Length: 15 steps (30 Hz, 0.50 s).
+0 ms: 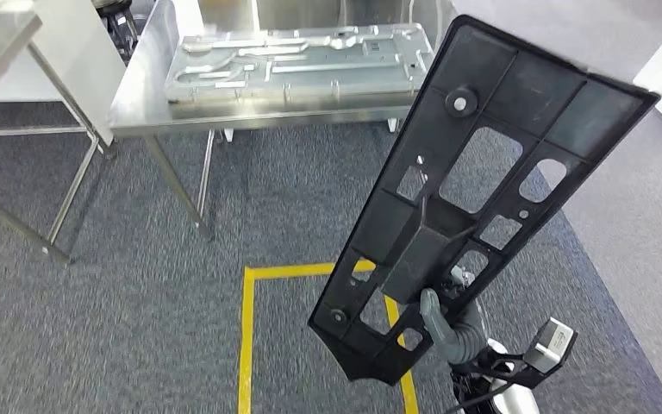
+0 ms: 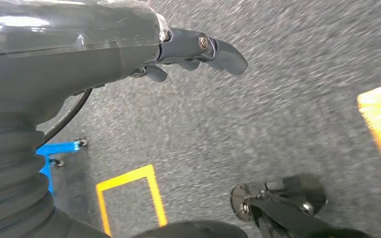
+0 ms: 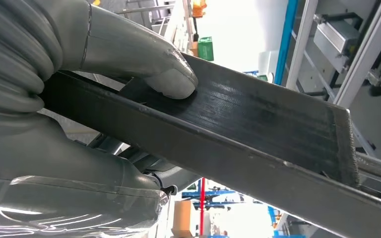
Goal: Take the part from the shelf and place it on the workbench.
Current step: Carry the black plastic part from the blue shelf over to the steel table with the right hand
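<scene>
The part is a long flat black plastic panel (image 1: pixel 474 181) with several cut-out windows, held up tilted over the carpet. My right hand (image 1: pixel 448 326) grips its lower end from below. Close up, the thumb (image 3: pixel 171 79) presses on the panel's black surface (image 3: pixel 258 119). The steel workbench (image 1: pixel 138 103) stands ahead at the top, carrying a pressed grey metal sheet (image 1: pixel 302 60). My left hand (image 2: pixel 198 49) hangs over the grey carpet with fingers loosely curled and nothing in it.
A second steel table (image 1: pixel 0 34) stands at the far left, its legs (image 1: pixel 69 198) reaching onto the carpet. Yellow tape lines (image 1: pixel 248 328) mark a square on the floor in front of me. A paler floor strip (image 1: pixel 646 198) runs along the right.
</scene>
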Each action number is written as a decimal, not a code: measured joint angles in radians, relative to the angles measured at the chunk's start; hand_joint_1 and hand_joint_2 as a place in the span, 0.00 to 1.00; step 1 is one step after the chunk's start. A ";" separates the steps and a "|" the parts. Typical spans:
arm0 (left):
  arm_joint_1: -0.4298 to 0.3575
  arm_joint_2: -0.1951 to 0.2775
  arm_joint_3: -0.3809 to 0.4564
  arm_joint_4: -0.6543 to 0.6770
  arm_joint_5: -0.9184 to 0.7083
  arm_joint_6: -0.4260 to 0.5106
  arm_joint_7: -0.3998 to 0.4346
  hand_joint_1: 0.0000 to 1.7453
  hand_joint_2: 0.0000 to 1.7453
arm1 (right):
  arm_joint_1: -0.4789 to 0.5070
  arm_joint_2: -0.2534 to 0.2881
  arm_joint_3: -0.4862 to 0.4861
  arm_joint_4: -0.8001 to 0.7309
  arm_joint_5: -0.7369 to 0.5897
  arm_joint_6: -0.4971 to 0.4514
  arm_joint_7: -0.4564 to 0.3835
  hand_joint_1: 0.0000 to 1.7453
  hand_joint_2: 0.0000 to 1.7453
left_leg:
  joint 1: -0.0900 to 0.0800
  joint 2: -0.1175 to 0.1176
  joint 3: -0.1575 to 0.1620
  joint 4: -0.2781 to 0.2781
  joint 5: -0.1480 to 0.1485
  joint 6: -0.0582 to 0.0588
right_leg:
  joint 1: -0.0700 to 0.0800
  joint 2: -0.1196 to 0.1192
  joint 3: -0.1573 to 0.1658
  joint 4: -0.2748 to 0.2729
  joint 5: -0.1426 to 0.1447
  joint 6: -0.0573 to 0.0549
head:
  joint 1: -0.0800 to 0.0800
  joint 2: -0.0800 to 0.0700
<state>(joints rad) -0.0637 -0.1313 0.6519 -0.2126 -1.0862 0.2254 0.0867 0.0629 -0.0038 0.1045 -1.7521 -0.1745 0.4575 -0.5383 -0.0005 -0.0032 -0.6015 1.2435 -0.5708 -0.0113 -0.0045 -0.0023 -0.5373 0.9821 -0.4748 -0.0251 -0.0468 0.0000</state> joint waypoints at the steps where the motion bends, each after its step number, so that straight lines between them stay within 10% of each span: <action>1: 0.001 0.001 0.000 0.000 0.000 0.001 0.000 0.00 1.00 | 0.000 0.000 0.000 0.000 0.000 0.001 0.000 1.00 1.00 | 0.000 0.000 -0.041 0.033 -0.041 -0.003 | 0.001 0.002 0.017 -0.001 -0.014 -0.001 | 0.000 0.000; 4: 0.008 0.002 0.001 0.000 0.000 0.002 0.001 0.00 1.00 | 0.000 0.000 0.000 0.000 0.000 0.003 0.000 1.00 1.00 | 0.000 0.000 -0.089 -0.026 -0.080 0.003 | 0.003 0.010 0.074 -0.001 -0.060 0.000 | 0.000 0.000; 8: 0.017 0.004 0.002 0.000 0.000 0.002 0.001 0.00 1.00 | 0.001 0.000 0.000 0.002 0.000 0.008 0.001 1.00 1.00 | -0.012 -0.003 -0.083 -0.198 0.180 0.028 | 0.007 0.017 0.139 -0.004 -0.120 0.014 | 0.000 0.000; 10: 0.016 0.003 0.002 0.000 0.000 0.001 0.001 0.00 1.00 | -0.001 0.000 0.000 -0.001 0.001 0.009 0.002 1.00 1.00 | -0.014 -0.005 -0.058 -0.210 0.179 0.037 | 0.006 0.020 0.142 0.021 -0.110 0.028 | 0.000 0.000; 13: 0.011 0.000 0.002 0.000 -0.001 0.001 -0.001 0.00 1.00 | -0.006 0.000 0.000 -0.005 0.000 0.009 0.001 1.00 1.00 | -0.005 -0.006 -0.008 -0.234 0.154 0.050 | 0.004 0.015 0.037 0.203 -0.048 0.043 | 0.000 0.000; 15: 0.011 0.000 0.002 0.000 -0.001 0.002 -0.002 0.00 1.00 | -0.006 0.000 0.000 -0.005 0.000 0.009 0.001 1.00 1.00 | -0.001 -0.007 0.027 -0.242 0.126 0.052 | -0.001 0.013 -0.062 0.309 -0.091 0.051 | 0.000 0.000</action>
<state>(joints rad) -0.0526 -0.1314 0.6543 -0.2125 -1.0874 0.2270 0.0852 0.0571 -0.0038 0.1045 -1.7575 -0.1747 0.4668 -0.5376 -0.0014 -0.0105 -0.5743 1.0020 -0.4444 0.0403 -0.0055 0.0107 -0.5993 1.2909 -0.5660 0.0255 -0.0464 0.0000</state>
